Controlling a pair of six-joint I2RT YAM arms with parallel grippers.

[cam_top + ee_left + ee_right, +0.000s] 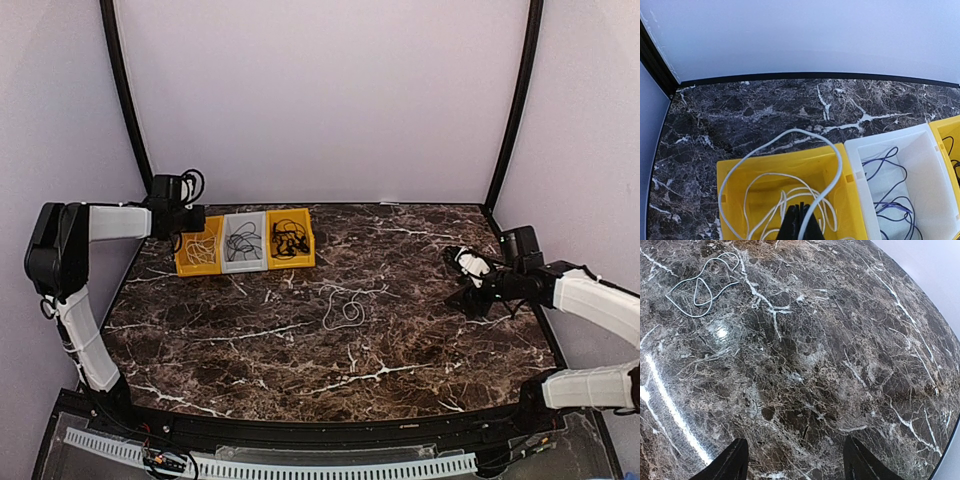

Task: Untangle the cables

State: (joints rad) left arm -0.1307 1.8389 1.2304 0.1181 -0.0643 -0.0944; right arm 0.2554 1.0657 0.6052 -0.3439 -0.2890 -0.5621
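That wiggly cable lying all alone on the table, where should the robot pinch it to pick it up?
Probably on one single strand at the outer edge of the loose cable, coming straight down from above with the open right gripper, fingers across the strand. It lies flat on the table in loose curls, so nothing sticks up to grab sideways.

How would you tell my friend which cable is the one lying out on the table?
Look at the dark marble table; three boxes sit in a row at its far left. The cable lies on its own near the table's middle. It is a pale, loopy squiggle on bare stone, while the other cables are all at the boxes.
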